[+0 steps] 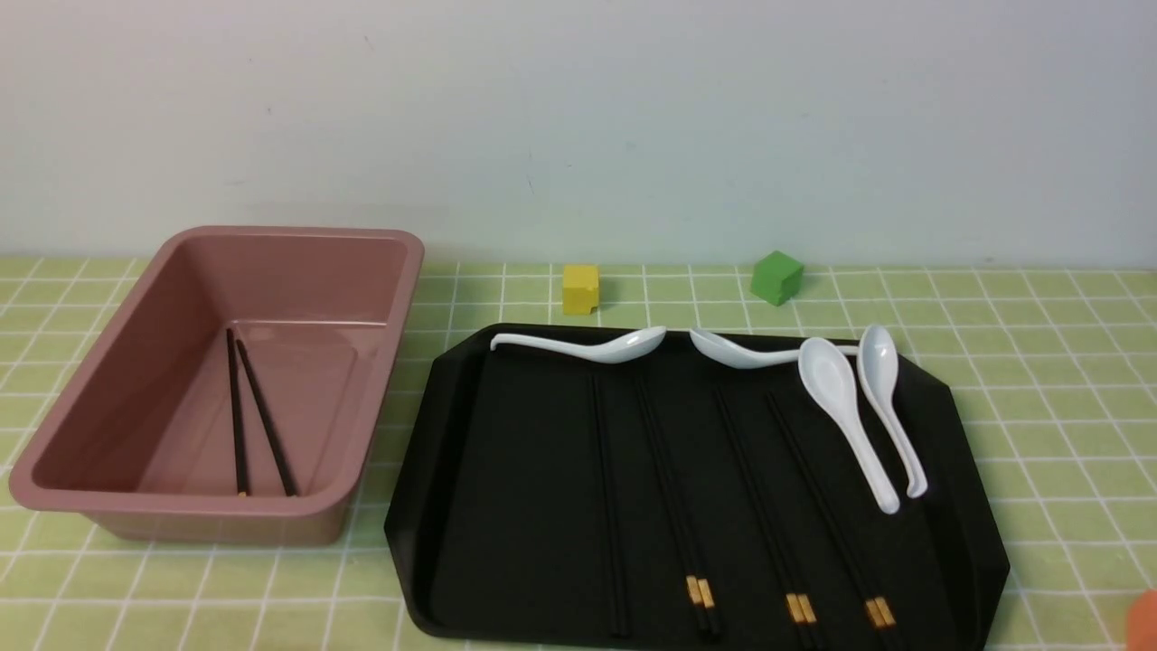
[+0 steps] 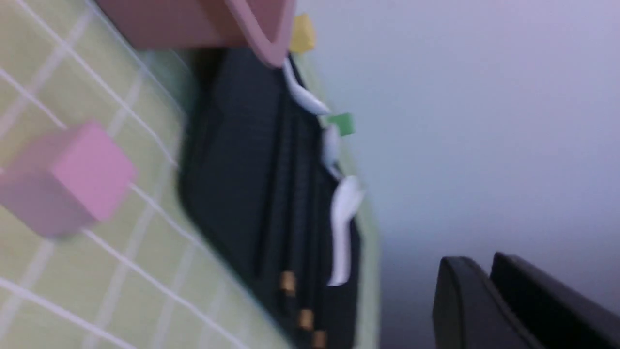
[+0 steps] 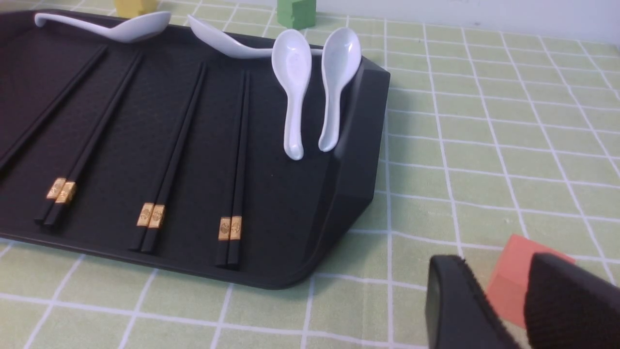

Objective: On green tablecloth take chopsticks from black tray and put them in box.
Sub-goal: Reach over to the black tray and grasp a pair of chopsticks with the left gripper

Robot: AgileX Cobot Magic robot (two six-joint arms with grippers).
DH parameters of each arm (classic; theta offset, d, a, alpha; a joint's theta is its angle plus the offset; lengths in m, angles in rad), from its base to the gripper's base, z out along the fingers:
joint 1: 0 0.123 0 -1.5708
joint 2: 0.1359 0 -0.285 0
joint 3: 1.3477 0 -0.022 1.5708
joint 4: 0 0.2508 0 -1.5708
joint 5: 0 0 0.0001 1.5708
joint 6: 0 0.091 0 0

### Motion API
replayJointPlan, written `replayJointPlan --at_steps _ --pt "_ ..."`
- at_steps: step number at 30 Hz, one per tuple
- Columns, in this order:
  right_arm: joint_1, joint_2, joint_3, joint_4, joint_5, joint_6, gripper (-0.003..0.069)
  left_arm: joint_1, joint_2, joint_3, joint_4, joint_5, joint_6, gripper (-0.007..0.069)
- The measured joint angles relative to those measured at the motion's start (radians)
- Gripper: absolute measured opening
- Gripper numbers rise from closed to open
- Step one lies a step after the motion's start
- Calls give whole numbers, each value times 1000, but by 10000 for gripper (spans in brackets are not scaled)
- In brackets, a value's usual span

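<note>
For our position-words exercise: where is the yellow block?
Front view: the yellow block sits on the green tablecloth behind the black tray, left of the green block.

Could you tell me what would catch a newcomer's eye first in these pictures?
The large black tray dominates the near right of the green tablecloth, holding four white spoons and gold-banded chopstick pairs. Left of it stands the pink box with one pair of black chopsticks lying inside.
</note>
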Motion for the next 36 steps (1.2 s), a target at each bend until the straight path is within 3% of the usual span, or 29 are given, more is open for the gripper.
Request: replayJointPlan --at_steps 6,11,16,18,23,29,33,36 --pt "0 0 0 0 0 0 239 0 0 -10 -239 -87 34 74" --pt "0 0 0 0 0 0 239 0 41 -180 -229 -86 166 -8" --pt "0 0 0 0 0 0 239 0 294 -410 -3 90 204 -13" --pt "0 0 0 0 0 0 239 0 535 -526 226 380 186 -13" --pt "0 0 0 0 0 0 239 0 929 -692 486 722 193 -13" --pt "0 0 0 0 0 0 239 -47 1195 -822 522 707 125 -13" --pt "0 0 0 0 0 0 239 -221 1293 -912 612 584 -55 -13" --pt "0 0 0 0 0 0 239 -400 1386 -1010 768 489 -283 -6"
